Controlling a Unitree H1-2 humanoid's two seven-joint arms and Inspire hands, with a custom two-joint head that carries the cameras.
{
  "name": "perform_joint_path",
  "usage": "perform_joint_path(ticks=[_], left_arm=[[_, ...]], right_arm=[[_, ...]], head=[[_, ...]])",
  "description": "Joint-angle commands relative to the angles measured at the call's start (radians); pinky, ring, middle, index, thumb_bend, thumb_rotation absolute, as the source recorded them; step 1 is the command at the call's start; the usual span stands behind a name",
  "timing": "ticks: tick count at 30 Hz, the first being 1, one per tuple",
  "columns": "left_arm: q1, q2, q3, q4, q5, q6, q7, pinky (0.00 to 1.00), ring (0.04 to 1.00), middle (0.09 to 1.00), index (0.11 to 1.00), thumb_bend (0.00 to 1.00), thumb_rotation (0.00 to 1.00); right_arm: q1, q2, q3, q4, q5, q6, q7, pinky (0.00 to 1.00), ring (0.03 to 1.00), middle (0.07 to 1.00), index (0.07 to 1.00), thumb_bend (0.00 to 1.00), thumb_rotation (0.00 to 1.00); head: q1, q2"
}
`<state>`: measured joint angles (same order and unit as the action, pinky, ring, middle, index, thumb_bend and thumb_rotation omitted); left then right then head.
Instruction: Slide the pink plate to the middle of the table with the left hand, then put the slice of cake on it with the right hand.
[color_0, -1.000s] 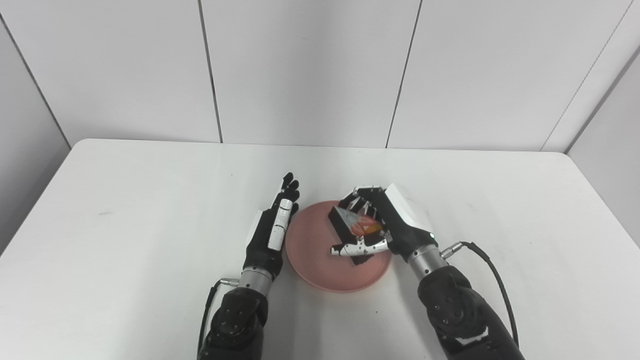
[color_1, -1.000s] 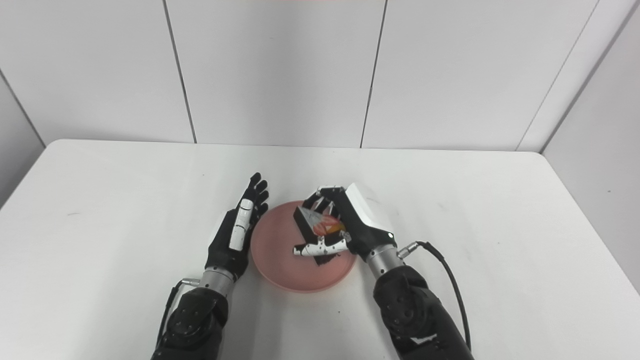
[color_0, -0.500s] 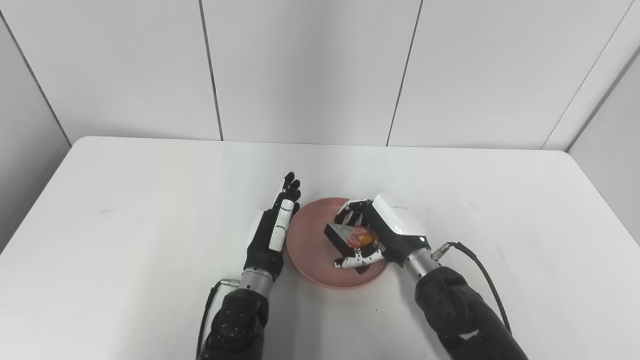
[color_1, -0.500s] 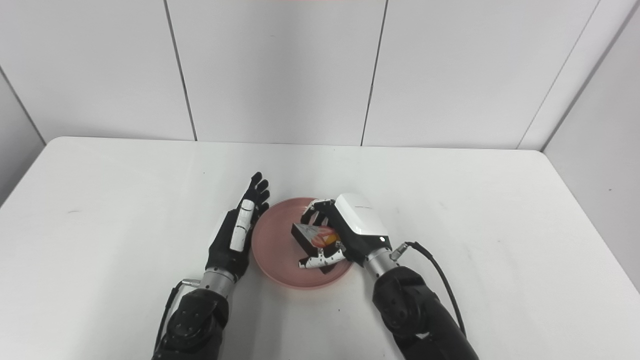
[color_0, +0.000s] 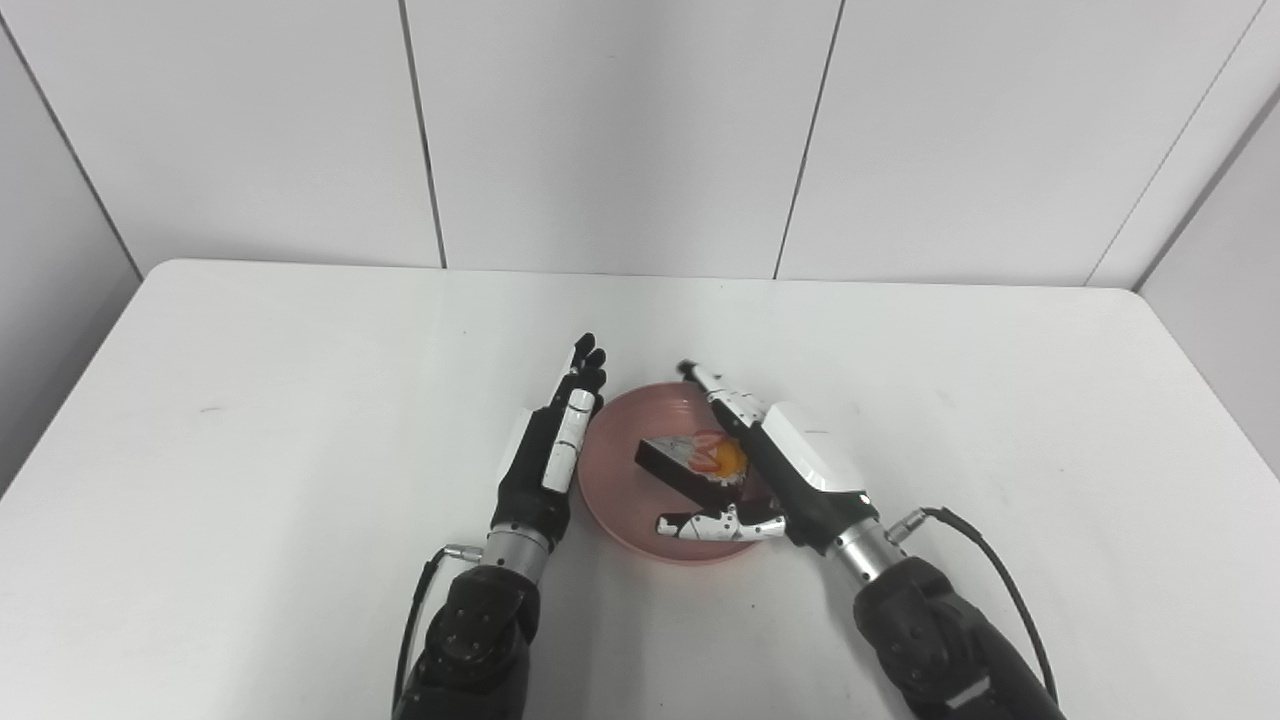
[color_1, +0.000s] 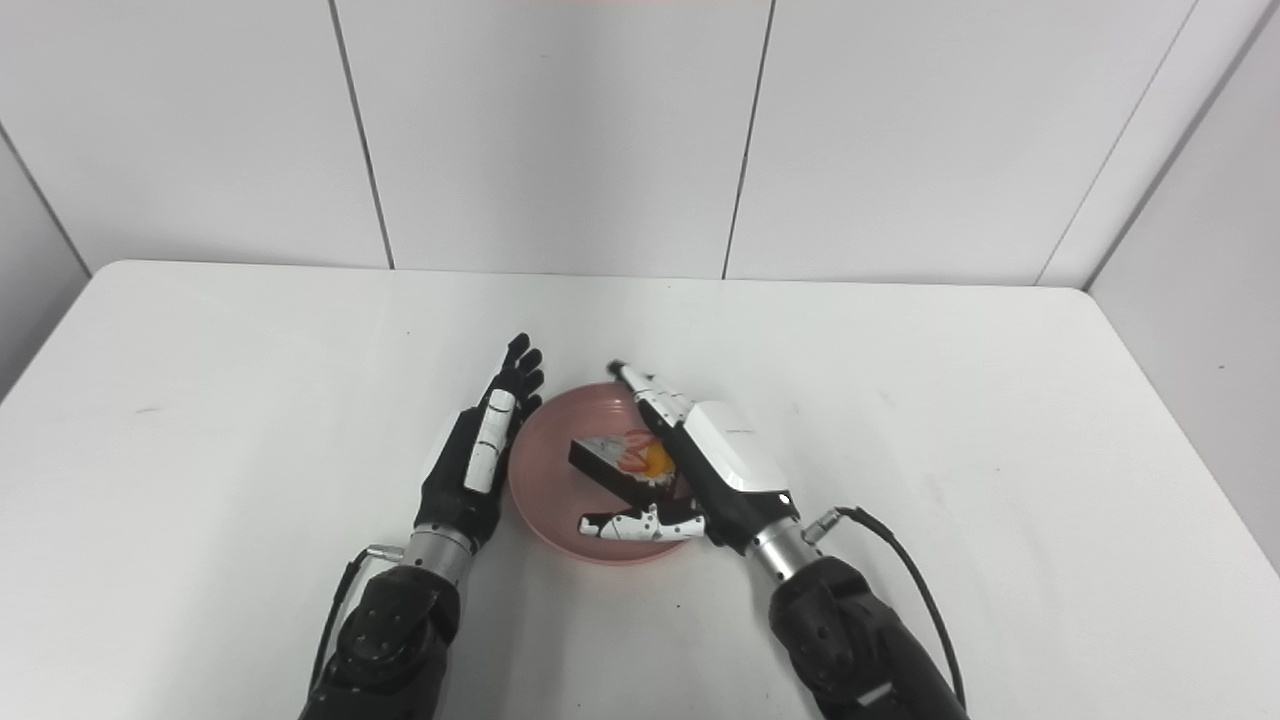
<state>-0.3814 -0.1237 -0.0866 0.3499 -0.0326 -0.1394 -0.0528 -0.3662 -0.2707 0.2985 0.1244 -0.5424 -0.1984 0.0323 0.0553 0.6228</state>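
The pink plate (color_0: 615, 500) lies near the middle of the white table (color_0: 250, 420). A dark slice of cake (color_0: 688, 464) with white icing and red and orange fruit on top rests on the plate. My right hand (color_0: 775, 475) is open over the plate's right side, fingers straight behind the cake and thumb in front of it, holding nothing. My left hand (color_0: 545, 455) is open and flat on edge against the plate's left rim. The same things show in the right eye view: the plate (color_1: 545, 490), the cake (color_1: 620, 463), my right hand (color_1: 710, 470), my left hand (color_1: 480, 455).
A cable (color_0: 985, 570) loops out from my right wrist over the table. Grey wall panels stand behind the table's far edge (color_0: 640, 275).
My right hand has opened and let go of the cake, which now lies on the plate. The camera has tilted a little. My left hand has stayed beside the plate.
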Motion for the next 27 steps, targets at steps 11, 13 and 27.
perform_joint_path(ticks=[11, 13, 27], left_arm=[[0.041, 0.034, 0.006, -0.011, -0.003, -0.013, -0.021, 1.00, 1.000, 1.000, 1.000, 0.74, 1.00], [0.039, 0.040, 0.010, -0.006, -0.001, -0.026, -0.018, 1.00, 1.000, 1.000, 1.000, 0.74, 1.00], [0.047, 0.064, 0.041, -0.013, -0.027, -0.025, -0.027, 1.00, 1.000, 1.000, 1.000, 0.71, 1.00]], right_arm=[[0.026, 0.086, -0.173, -0.003, 0.234, -0.107, -0.094, 0.99, 1.000, 1.000, 1.000, 0.66, 0.79], [0.024, 0.102, -0.192, -0.003, 0.255, -0.097, -0.098, 0.99, 1.000, 1.000, 1.000, 0.63, 0.81], [0.053, 0.192, -0.257, -0.024, 0.465, 0.125, -0.008, 1.00, 1.000, 1.000, 1.000, 0.54, 0.84]], head=[[-0.015, 0.006], [-0.018, 0.004], [-0.034, 0.002]])
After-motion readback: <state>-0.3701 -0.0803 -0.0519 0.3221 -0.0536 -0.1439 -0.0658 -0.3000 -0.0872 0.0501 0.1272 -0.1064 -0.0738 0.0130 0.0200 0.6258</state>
